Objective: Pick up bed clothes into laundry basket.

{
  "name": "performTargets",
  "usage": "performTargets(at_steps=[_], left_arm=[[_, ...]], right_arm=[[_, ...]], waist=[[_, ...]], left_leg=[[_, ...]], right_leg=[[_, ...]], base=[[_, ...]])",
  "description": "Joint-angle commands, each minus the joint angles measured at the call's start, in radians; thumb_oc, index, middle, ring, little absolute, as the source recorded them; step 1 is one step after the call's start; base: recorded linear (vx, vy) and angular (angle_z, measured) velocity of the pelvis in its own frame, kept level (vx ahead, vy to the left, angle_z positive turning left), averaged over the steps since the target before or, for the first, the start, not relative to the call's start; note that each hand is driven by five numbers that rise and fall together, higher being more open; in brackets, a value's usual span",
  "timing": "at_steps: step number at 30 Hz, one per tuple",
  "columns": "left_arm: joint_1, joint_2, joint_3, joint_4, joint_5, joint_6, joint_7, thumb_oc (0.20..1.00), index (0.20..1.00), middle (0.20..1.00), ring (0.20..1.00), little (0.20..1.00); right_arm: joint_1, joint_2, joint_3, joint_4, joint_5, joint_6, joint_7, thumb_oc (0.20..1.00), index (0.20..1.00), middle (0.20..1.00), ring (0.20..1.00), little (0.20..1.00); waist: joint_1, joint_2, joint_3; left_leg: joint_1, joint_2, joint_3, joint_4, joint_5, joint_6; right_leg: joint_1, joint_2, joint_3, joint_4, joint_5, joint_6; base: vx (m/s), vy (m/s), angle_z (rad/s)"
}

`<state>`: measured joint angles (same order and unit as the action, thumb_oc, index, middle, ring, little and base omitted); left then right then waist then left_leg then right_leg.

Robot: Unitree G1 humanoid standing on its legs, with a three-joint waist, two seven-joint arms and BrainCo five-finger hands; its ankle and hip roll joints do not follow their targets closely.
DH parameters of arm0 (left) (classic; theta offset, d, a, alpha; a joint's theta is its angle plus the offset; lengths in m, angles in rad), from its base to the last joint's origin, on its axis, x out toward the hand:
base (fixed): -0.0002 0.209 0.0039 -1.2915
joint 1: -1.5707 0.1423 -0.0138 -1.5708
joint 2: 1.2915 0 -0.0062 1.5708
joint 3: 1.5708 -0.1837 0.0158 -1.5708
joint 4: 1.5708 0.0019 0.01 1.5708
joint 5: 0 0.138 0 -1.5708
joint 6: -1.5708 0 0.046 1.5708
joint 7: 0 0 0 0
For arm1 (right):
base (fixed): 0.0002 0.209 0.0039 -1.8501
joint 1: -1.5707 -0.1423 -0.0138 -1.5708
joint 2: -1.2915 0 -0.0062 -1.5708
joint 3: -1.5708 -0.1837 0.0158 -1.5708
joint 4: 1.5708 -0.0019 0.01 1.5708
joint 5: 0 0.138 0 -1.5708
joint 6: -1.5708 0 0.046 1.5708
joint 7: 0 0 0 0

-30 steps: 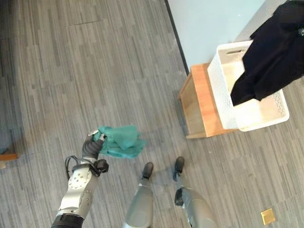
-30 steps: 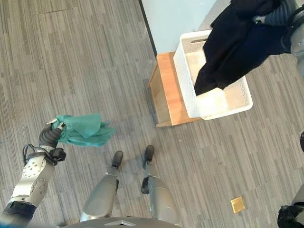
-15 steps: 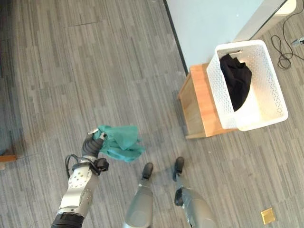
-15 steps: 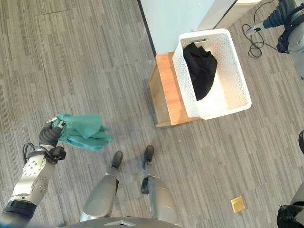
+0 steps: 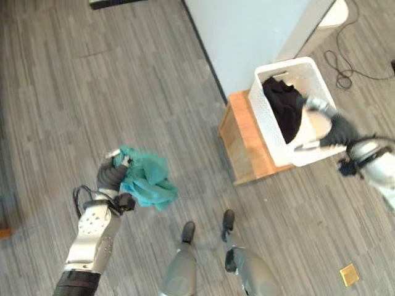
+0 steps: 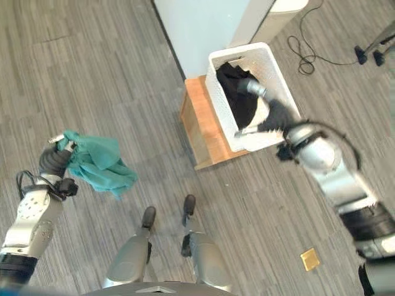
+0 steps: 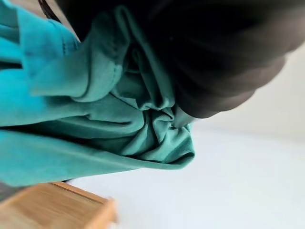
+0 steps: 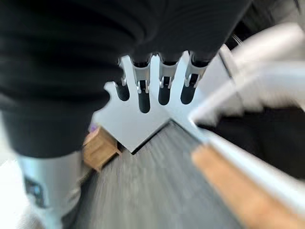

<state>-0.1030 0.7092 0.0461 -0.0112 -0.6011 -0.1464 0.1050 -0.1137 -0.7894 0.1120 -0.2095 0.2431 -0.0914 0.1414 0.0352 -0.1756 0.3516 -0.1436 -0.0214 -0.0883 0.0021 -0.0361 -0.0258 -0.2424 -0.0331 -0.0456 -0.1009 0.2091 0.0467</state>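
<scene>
Green garment [image 5: 145, 183]: bunched teal cloth, held off the floor at the robot's left side, well apart from the basket; loose folds hang below and beside the grip.
Left hand [image 5: 112, 174]: fingers curled round the top of the green garment, clamping a wad of it (in its wrist view the cloth [image 7: 95, 114] wraps right up against the dark cover).
Black garment [image 5: 282, 108]: already lying inside the basket, piled against its far and left wall, part of it riding up near the rim.
Laundry basket [image 6: 274, 71]: white, perforated, standing on the small wooden counter [image 5: 242, 140] next to the pale wall; it overhangs the counter's edge on the robot's right.
Right hand [image 6: 266, 111]: over the basket's near rim with fingers straight and spread, holding nothing (its wrist view shows the fingers [image 8: 143, 93] extended).
Floor [image 5: 92, 98]: grey wood-grain planks.
Risk, drop: the green garment is held by one wad only, so a swing across to the basket could shake the trailing folds loose, I judge.
Risk, miss: hanging folds could drape over the rim or catch the counter edge and slide outside.
Risk, tip: the basket overhangs, so a push from either hand on its rim could shift or tilt it.
</scene>
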Motion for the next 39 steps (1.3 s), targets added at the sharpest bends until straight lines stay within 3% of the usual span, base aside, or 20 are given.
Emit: performTargets(at_steps=[1, 5, 8, 13, 15, 24, 25, 26, 27, 34, 39], left_arm=[[-0.079, -0.013, 0.014, -0.001, 0.041, -0.07, 0.001, 0.2, 0.2, 0.2, 0.2, 0.2], [-0.146, 0.019, 0.018, 0.006, 0.056, -0.082, 0.014, 0.2, 0.2, 0.2, 0.2, 0.2], [-0.209, 0.068, 0.021, 0.013, 0.078, -0.094, 0.035, 0.2, 0.2, 0.2, 0.2, 0.2], [-0.289, 0.111, 0.002, 0.004, 0.101, -0.111, 0.067, 0.2, 0.2, 0.2, 0.2, 0.2], [-0.332, 0.126, -0.028, -0.009, 0.107, -0.111, 0.085, 0.2, 0.2, 0.2, 0.2, 0.2], [-0.336, 0.128, -0.031, -0.007, 0.107, -0.112, 0.086, 0.2, 0.2, 0.2, 0.2, 0.2], [-0.36, 0.129, -0.053, -0.014, 0.102, -0.112, 0.092, 0.2, 0.2, 0.2, 0.2, 0.2], [-0.472, 0.146, -0.156, 0.0, 0.087, -0.106, 0.11, 0.2, 0.2, 0.2, 0.2, 0.2], [-0.658, 0.155, -0.326, 0.048, 0.03, -0.117, 0.099, 0.2, 0.2, 0.2, 0.2, 0.2], [-0.809, 0.147, -0.453, 0.063, -0.005, -0.133, 0.103, 0.2, 0.2, 0.2, 0.2, 0.2], [-0.873, 0.13, -0.51, 0.065, -0.02, -0.138, 0.096, 0.2, 0.2, 0.2, 0.2, 0.2]], right_arm=[[-0.034, 0.028, 0.012, 0.06, 0.093, -0.014, 0.048, 1.0, 1.0, 1.0, 1.0, 1.0], [0.086, 0.183, 0.006, 0.09, 0.063, 0.007, 0.032, 1.0, 1.0, 1.0, 1.0, 1.0], [0.112, 0.228, 0.009, 0.073, 0.013, -0.002, 0.014, 1.0, 1.0, 1.0, 1.0, 1.0], [0.104, 0.262, -0.005, 0.066, -0.035, -0.001, -0.043, 1.0, 1.0, 1.0, 1.0, 1.0], [0.072, 0.31, -0.008, 0.087, -0.036, 0.009, -0.121, 1.0, 1.0, 1.0, 1.0, 1.0], [0.069, 0.312, -0.008, 0.089, -0.036, 0.008, -0.123, 1.0, 1.0, 1.0, 1.0, 1.0], [0.042, 0.343, 0.017, 0.1, 0.004, 0.01, -0.146, 1.0, 1.0, 1.0, 1.0, 1.0], [-0.077, 0.391, 0.197, 0.183, 0.024, 0.039, -0.133, 1.0, 1.0, 1.0, 1.0, 1.0], [-0.304, 0.485, 0.43, 0.303, 0.017, 0.077, -0.117, 1.0, 1.0, 1.0, 1.0, 1.0], [-0.564, 0.588, 0.578, 0.529, 0.041, 0.109, -0.151, 1.0, 1.0, 1.0, 1.0, 1.0], [-0.642, 0.635, 0.622, 0.627, 0.069, 0.12, -0.16, 1.0, 1.0, 1.0, 1.0, 1.0]], waist=[[-0.011, 0.056, -0.088], [-0.034, 0.079, -0.131], [-0.05, 0.095, -0.16], [-0.071, 0.111, -0.197], [-0.078, 0.125, -0.216], [-0.076, 0.123, -0.214], [-0.078, 0.131, -0.219], [-0.069, 0.15, -0.231], [-0.044, 0.165, -0.239], [-0.01, 0.173, -0.246], [0.0, 0.174, -0.245]], left_leg=[[0.001, 0.027, 0.078, -0.089, 0.085, -0.023], [0.037, 0.029, 0.091, -0.089, 0.074, -0.021], [0.055, 0.032, 0.102, -0.089, 0.068, -0.019], [0.071, 0.033, 0.124, -0.089, 0.06, -0.015], [0.076, 0.031, 0.131, -0.089, 0.056, -0.012], [0.076, 0.031, 0.132, -0.089, 0.056, -0.012], [0.078, 0.03, 0.134, -0.089, 0.057, -0.011], [0.093, 0.028, 0.139, -0.089, 0.053, -0.009], [0.101, 0.025, 0.139, -0.089, 0.063, -0.01], [0.102, 0.02, 0.117, -0.089, 0.07, -0.012], [0.105, 0.018, 0.111, -0.089, 0.072, -0.012]], right_leg=[[0.124, -0.02, -0.041, 0.014, -0.168, 0.077], [0.154, -0.024, -0.033, 0.014, -0.17, 0.08], [0.163, -0.026, -0.025, 0.014, -0.169, 0.083], [0.163, -0.028, -0.009, 0.014, -0.164, 0.087], [0.163, -0.029, 0.002, 0.014, -0.16, 0.089], [0.163, -0.029, 0.003, 0.014, -0.16, 0.089], [0.164, -0.03, 0.005, 0.014, -0.159, 0.09], [0.179, -0.034, 0.01, 0.014, -0.16, 0.091], [0.192, -0.039, 0.006, 0.014, -0.154, 0.088], [0.207, -0.044, -0.009, 0.014, -0.16, 0.083], [0.215, -0.046, -0.017, 0.014, -0.161, 0.079]], base=[[0.0, 0.0, 0.0], [0.03, 0.016, -0.13], [0.03, 0.013, -0.13], [0.02, 0.012, -0.13], [0.01, 0.008, -0.02], [0.0, 0.0, -0.04], [0.0, 0.0, 0.0], [-0.05, 0.023, -0.01], [-0.05, 0.023, -0.03], [-0.02, -0.002, 0.14], [-0.01, 0.008, 0.13]])
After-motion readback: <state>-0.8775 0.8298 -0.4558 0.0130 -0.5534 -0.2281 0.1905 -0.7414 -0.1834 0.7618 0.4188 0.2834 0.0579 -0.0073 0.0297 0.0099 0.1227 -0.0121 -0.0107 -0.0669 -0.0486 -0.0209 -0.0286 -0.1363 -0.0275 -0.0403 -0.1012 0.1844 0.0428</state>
